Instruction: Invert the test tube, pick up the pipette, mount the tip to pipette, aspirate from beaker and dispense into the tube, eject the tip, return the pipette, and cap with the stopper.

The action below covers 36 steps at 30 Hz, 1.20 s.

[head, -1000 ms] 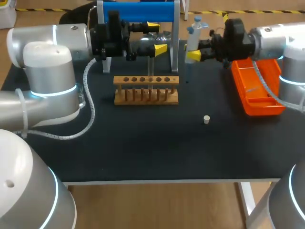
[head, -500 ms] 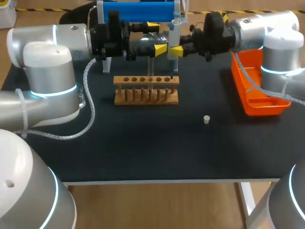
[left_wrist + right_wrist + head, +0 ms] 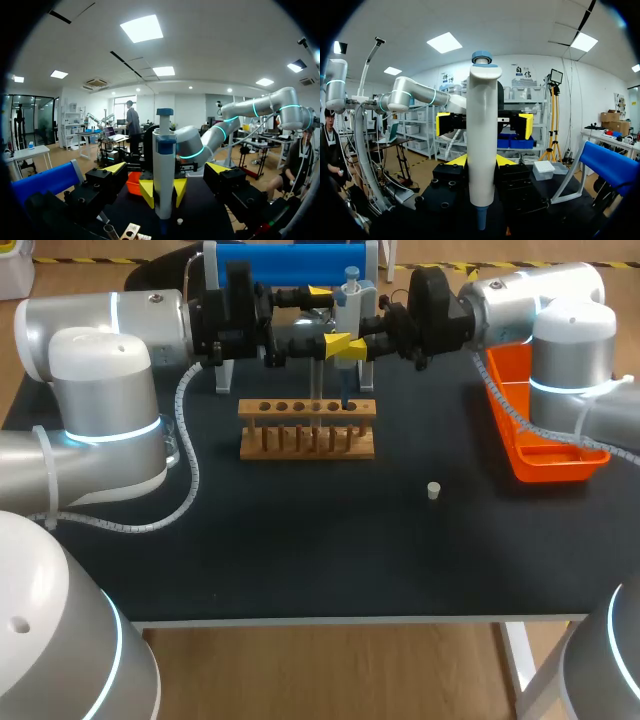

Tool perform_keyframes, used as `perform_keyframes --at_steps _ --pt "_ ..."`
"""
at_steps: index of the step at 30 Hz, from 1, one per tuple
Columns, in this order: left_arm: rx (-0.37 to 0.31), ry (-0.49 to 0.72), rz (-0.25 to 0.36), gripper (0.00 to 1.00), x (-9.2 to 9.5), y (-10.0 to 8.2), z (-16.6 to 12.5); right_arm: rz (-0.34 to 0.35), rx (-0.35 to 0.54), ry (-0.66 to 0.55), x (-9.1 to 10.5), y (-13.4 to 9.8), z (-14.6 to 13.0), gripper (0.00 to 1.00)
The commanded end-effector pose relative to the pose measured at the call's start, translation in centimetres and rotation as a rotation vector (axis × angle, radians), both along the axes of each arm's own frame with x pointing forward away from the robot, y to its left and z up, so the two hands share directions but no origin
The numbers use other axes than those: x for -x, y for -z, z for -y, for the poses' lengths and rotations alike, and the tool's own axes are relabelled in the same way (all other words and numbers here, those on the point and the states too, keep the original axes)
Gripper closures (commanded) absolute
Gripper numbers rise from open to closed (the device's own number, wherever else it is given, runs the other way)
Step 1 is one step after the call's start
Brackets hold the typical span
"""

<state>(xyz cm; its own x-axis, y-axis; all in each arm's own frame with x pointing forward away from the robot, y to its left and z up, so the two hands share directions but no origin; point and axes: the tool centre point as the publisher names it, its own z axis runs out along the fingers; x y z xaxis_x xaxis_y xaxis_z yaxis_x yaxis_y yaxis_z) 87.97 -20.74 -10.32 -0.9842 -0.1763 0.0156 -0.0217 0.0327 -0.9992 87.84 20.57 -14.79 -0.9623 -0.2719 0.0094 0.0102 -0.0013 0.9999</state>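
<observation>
Black table (image 3: pixel 300 540) | R gripper (image 3: pixel 482 161) clamps pipette (image 3: pixel 483 125) over rack (image 3: pixel 307 428) | L gripper (image 3: pixel 167 169) spread, empty

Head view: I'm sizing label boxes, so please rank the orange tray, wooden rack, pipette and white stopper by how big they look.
1-2. orange tray and wooden rack: about alike, and the right arm hides part of the tray, so no ranking.
3. pipette.
4. white stopper, clearly smallest.

A black table (image 3: pixel 300 560) is set on a wood floor (image 3: pixel 330 670), where striped tape (image 3: pixel 90 258) is laid past the far edge. White walls (image 3: pixel 585 85) are lit by square ceiling panels (image 3: pixel 141 28).
</observation>
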Motion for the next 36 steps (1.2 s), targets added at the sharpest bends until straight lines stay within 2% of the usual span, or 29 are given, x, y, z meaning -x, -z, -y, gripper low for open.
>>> perform_keyframes --at_steps 1,5,16,20,25,28,36 --pt "0.002 -0.002 0.001 0.09 0.0 0.0 0.0 -0.002 -0.004 0.001 -0.1 0.1 -0.4 1.00" --pt "0.002 -0.002 0.001 0.16 0.0 0.0 0.0 -0.004 -0.007 0.000 0.0 0.0 -0.8 1.00" --pt "0.002 -0.002 0.001 0.21 0.0 0.0 0.0 -0.005 -0.004 -0.004 0.2 0.1 -1.2 1.00" --pt "0.002 -0.002 0.001 0.30 0.0 0.0 0.0 -0.007 -0.007 -0.002 0.2 0.1 -1.4 1.00" --pt "0.002 -0.002 0.001 0.34 0.0 0.0 0.0 -0.009 -0.009 0.002 0.3 0.1 -1.6 1.00" --pt "0.002 -0.002 0.001 0.50 0.0 0.0 0.0 -0.011 -0.015 0.005 0.3 0.1 -1.8 1.00" --pt "0.002 -0.002 0.001 0.53 0.0 0.0 0.0 -0.011 -0.019 0.007 0.4 0.0 -1.9 1.00"
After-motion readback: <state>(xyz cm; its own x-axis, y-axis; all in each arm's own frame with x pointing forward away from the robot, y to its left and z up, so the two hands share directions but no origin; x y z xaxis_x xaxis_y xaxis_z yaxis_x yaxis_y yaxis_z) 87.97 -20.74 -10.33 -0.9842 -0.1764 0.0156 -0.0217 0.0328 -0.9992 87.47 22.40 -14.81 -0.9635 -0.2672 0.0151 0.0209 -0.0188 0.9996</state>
